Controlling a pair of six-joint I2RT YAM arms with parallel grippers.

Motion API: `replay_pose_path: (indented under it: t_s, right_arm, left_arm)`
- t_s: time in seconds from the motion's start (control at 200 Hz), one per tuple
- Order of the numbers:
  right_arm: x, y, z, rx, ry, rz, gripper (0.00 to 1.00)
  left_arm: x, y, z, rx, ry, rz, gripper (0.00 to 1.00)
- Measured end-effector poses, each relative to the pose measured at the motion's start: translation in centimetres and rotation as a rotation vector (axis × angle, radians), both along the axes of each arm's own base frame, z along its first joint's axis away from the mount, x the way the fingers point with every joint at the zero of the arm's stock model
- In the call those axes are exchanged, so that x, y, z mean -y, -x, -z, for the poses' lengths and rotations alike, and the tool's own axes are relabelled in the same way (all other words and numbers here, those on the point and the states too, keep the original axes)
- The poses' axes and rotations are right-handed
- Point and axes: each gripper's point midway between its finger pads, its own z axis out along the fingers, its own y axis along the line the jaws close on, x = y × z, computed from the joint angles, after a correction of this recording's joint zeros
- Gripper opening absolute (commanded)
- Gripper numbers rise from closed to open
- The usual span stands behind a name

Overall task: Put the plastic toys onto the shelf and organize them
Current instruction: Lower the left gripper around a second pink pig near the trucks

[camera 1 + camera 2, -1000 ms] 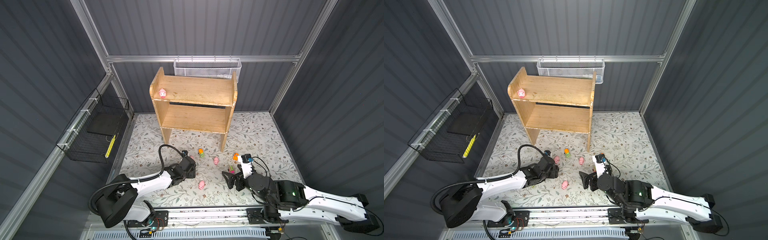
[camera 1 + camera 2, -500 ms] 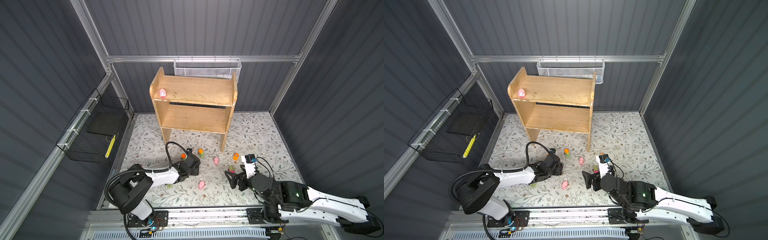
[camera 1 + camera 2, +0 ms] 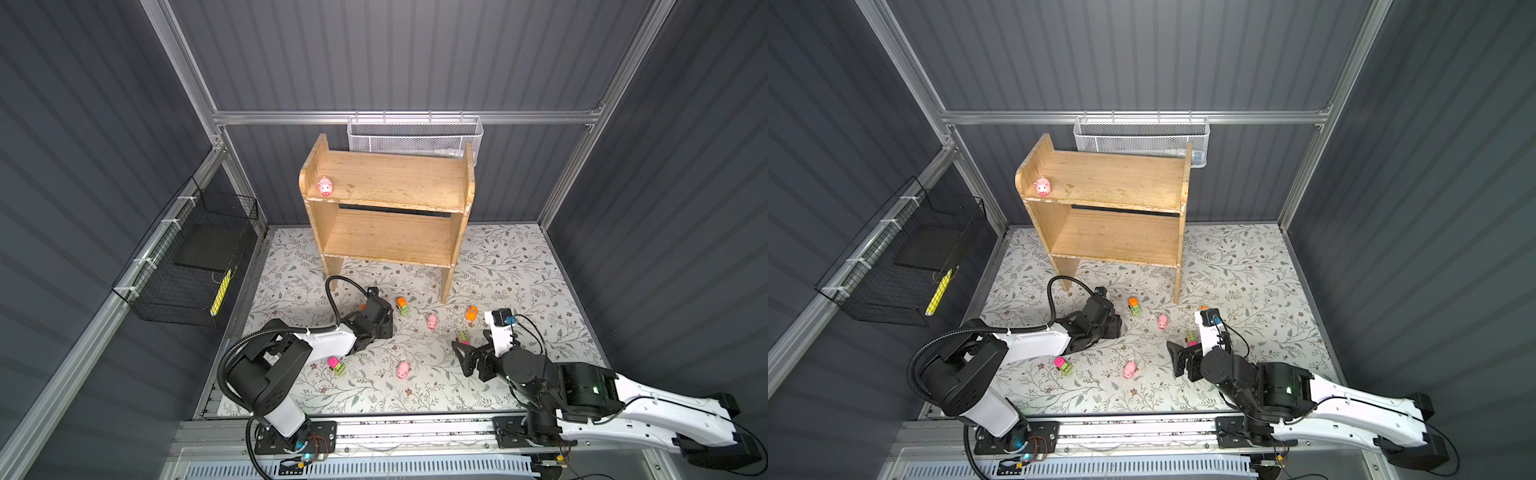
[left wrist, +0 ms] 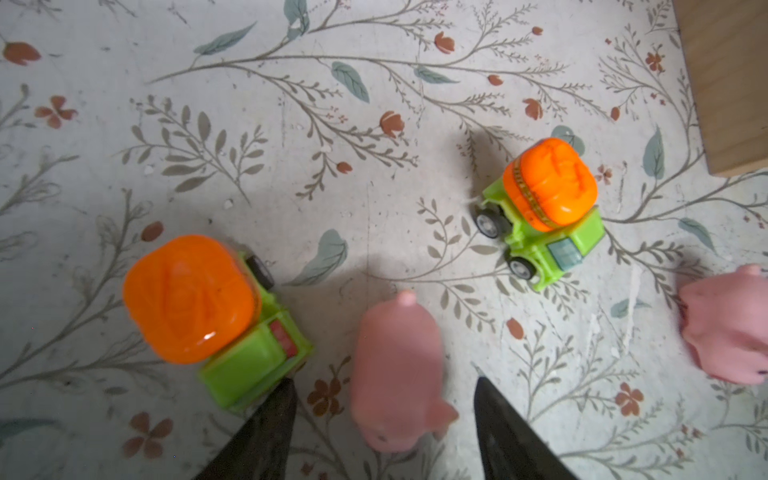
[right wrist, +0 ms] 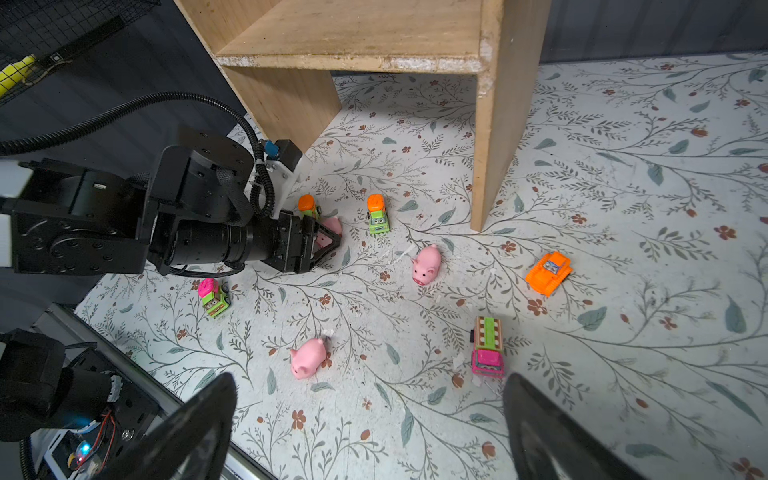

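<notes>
Two fingers [image 4: 270,432] of the left gripper [image 4: 383,379] stand parted around a pink pig [image 4: 395,365], with floor showing on each side of it and nothing clamped. The left wrist view shows this most clearly; in both top views the gripper's body hides that pig. Just outside one finger sits an orange-topped truck [image 4: 199,311]; beyond the tips lie a second truck [image 4: 544,208] and another pig [image 4: 727,328]. The right wrist view shows the right gripper [image 5: 370,386] spread wide and empty, with a loose pig [image 5: 309,357] and a pink-cabbed truck [image 5: 488,345] ahead of its tips. Only the top views show the upper tier of the shelf [image 3: 395,187], where a lone pig [image 3: 324,186] stands. A second ago the pink pig showed beside the left gripper from above; the jaws have since moved over it. The right jaws have stayed wide.
</notes>
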Motion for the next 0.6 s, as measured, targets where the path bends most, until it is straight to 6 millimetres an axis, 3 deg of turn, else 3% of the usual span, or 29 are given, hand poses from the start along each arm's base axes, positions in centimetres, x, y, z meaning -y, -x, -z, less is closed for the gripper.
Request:
replay_pose_path:
  t_s: [0.6]
  right_arm:
    - [0.09,-0.11,0.59,-0.009,0.011,0.009,0.99]
  left_arm:
    - [0.07,-0.27,0.05,0.008,-0.004,0.019,0.62]
